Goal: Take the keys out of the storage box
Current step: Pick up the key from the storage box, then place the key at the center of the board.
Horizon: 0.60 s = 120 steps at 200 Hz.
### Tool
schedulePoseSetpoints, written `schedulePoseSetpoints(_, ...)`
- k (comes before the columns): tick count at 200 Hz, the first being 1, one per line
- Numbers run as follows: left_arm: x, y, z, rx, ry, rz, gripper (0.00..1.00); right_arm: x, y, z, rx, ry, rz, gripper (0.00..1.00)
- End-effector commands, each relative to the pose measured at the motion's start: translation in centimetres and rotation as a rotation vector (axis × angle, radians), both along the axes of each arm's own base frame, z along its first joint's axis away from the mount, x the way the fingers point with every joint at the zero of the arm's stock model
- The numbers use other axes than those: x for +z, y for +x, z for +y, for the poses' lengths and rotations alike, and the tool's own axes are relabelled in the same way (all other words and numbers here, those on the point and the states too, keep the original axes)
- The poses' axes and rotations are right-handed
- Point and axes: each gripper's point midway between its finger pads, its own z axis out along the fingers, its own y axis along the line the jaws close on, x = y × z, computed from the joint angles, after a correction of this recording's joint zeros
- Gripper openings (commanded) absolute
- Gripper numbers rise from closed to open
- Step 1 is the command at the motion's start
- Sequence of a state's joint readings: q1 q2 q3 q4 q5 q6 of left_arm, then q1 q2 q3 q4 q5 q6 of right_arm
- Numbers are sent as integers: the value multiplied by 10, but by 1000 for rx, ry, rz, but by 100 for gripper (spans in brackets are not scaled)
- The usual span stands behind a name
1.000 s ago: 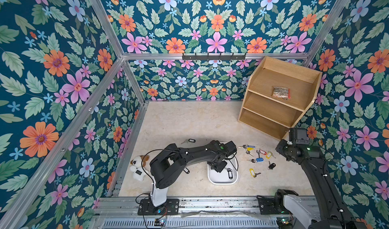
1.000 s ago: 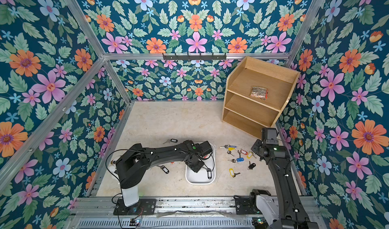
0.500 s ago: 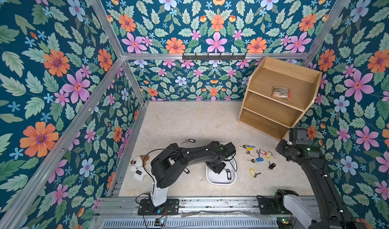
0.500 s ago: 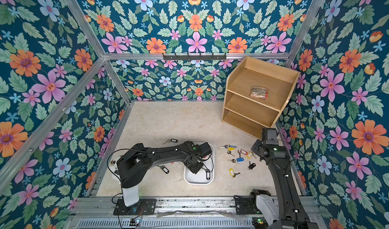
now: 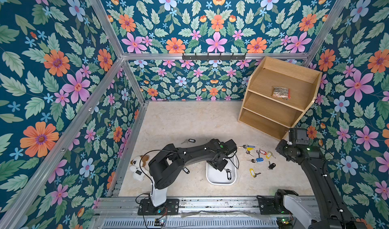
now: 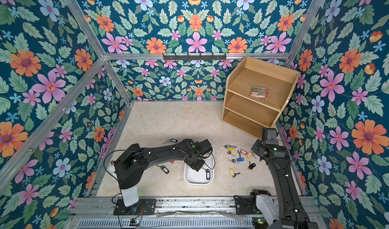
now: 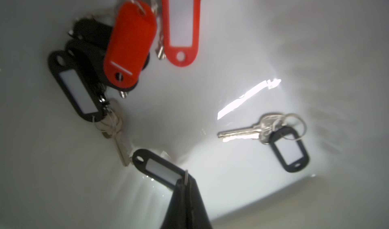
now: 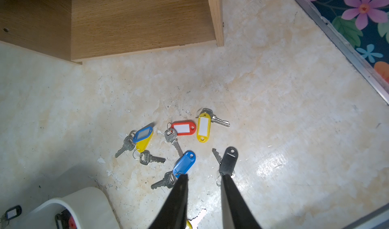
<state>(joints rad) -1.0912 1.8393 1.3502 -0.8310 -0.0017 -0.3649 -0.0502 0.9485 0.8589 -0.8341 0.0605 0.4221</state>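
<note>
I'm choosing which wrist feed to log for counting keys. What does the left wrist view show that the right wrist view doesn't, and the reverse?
Only the left wrist view: the storage box floor up close, red-tagged and black-tagged keys lying in it, and the left gripper shut on a black tag.
Only the right wrist view: keys on the table tagged blue, yellow, red and black, the wooden shelf unit, and the right gripper open over them.
Both: the storage box, though the right wrist view catches just one corner.

At least fifteen keys (image 8: 185,161); one storage box (image 5: 221,182); one shelf unit (image 5: 273,112); one plush dog (image 5: 137,164); one bag (image 5: 280,92).
</note>
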Motion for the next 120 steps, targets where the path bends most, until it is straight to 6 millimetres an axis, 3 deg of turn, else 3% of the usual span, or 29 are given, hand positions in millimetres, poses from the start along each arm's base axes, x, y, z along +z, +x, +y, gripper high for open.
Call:
schedulePoseSetpoints(1,38,14,-8,57,-92,-80,0,2,1,-3,-6,-15,-9,31)
schedulePoseSetpoints(24,82,34,0,149,-187,-168,0,1,1,-2,-2,-12,-9,31)
schedulePoseSetpoints(55,113,65,47,353,-307,-200,0,1,1,-1,2,-10,-7,31)
schedulePoseSetpoints(86,100,91,105,490,-290,-183,0,1,2,1,14,-3,-9,29)
schedulePoseSetpoints(120,60,114,124,533,-236,-126,0,13,3,14,75,44,-60,28)
